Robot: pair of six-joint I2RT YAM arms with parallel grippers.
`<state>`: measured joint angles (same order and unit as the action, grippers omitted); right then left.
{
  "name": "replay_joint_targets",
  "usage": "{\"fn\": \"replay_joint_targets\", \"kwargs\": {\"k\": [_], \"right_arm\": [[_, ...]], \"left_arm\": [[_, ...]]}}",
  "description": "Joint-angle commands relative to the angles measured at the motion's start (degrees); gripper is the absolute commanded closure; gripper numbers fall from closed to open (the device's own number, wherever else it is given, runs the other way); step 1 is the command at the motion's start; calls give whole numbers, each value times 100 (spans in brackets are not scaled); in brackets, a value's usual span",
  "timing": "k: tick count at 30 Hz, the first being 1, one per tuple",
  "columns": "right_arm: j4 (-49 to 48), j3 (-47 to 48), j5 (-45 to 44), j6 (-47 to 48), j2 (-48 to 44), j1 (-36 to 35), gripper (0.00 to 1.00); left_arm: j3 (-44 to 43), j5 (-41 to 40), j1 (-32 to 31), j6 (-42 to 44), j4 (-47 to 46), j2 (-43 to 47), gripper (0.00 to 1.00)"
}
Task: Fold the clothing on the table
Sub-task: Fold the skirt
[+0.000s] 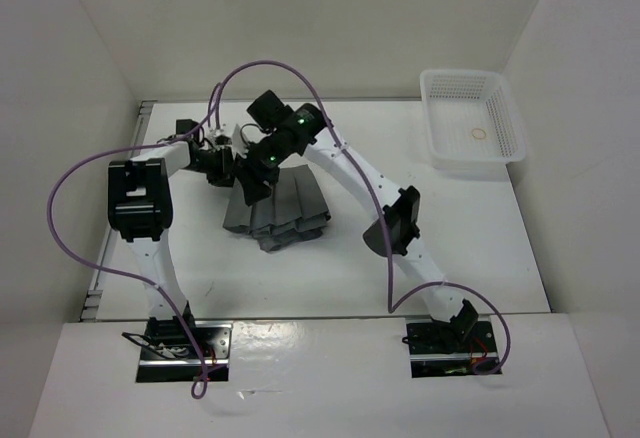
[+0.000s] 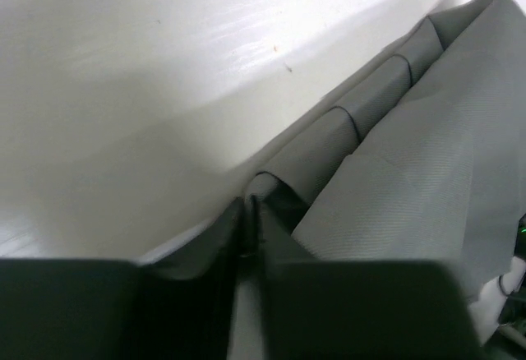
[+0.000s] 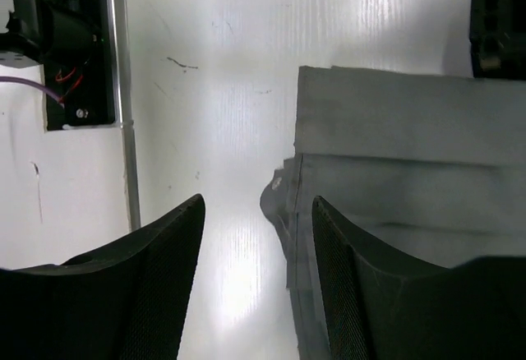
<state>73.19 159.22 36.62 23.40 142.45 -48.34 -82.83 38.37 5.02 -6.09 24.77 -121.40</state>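
The dark grey pleated clothing (image 1: 277, 213) lies folded in a stack on the white table (image 1: 480, 248), left of centre. Both grippers crowd over its far left corner. My left gripper (image 1: 224, 168) comes in from the left. In its wrist view the left gripper (image 2: 249, 204) has its jaws almost together, with a rolled corner of the clothing (image 2: 411, 154) at the tips. My right gripper (image 3: 256, 204) is open and astride the clothing's (image 3: 394, 154) edge: one finger over fabric, the other over bare table, nothing held.
A white mesh basket (image 1: 472, 118) with a small ring (image 1: 478, 135) inside stands at the back right. The table's metal rail (image 3: 125, 130) runs along the left edge, with dark hardware and a purple cable (image 3: 49, 89) beside it. White walls enclose the table.
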Motion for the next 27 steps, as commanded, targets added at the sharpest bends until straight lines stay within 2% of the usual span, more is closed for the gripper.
{"fn": "replay_joint_targets", "kwargs": {"k": [1, 2, 4, 8, 9, 11, 12, 13, 14, 16, 17, 19, 20, 22, 24, 25, 27], "right_arm": [[117, -355, -304, 156, -981, 306, 39], [117, -495, -496, 217, -1226, 420, 39], [117, -944, -647, 218, -1474, 849, 39], [-145, -2118, -955, 218, -2194, 1738, 35], [-260, -2393, -1173, 166, -2587, 1931, 30], [-776, -3329, -1463, 25, -3046, 2459, 25], [-980, -3692, -1856, -89, -3553, 2617, 16], [-1217, -4062, -2095, -185, -3819, 2767, 12], [-1680, -4831, -2298, -282, -4074, 3090, 9], [-2078, -5582, -2763, -466, -4862, 3426, 6], [-2289, -6360, -2844, -563, -5137, 3836, 5], [-2975, -7164, -2967, -757, -5960, 4313, 5], [-3186, -7873, -2968, -836, -6236, 4794, 5], [-3784, -8831, -2706, -1012, -7033, 5297, 4], [-4205, -9319, -2590, -1108, -7476, 5852, 4], [-4207, -9573, -2520, -1257, -7669, 6001, 1], [-4426, -9777, -2354, -1329, -7811, 6510, 1]], "left_arm": [[30, -66, 332, 168, 264, 503, 73], [-31, -119, 429, 317, 430, 573, 60], [-32, -233, 744, 459, 607, 819, 45], [-85, -767, 1324, 837, 1028, 1486, 24], [-145, -891, 1431, 907, 1029, 1845, 17], [-198, -1111, 1685, 960, 1169, 2433, 10], [-199, -1408, 1748, 1021, 1222, 2655, 8], [-86, -1559, 1809, 1022, 1223, 2883, 4], [20, -1682, 1871, 1022, 1162, 3120, 0], [292, -1973, 1951, 1022, 1109, 3850, 0], [641, -2043, 2003, 1022, 1039, 4322, 0], [934, -2114, 2064, 960, 1099, 4703, 0], [1144, -2114, 2065, 891, 1161, 4896, 0], [1426, -1896, 2301, 829, 1223, 5003, 0], [1977, -1824, 2364, 776, 1083, 5284, 0], [2094, -1824, 2416, 776, 960, 5355, 0], [2148, -1824, 2416, 828, 959, 5495, 0]]}}
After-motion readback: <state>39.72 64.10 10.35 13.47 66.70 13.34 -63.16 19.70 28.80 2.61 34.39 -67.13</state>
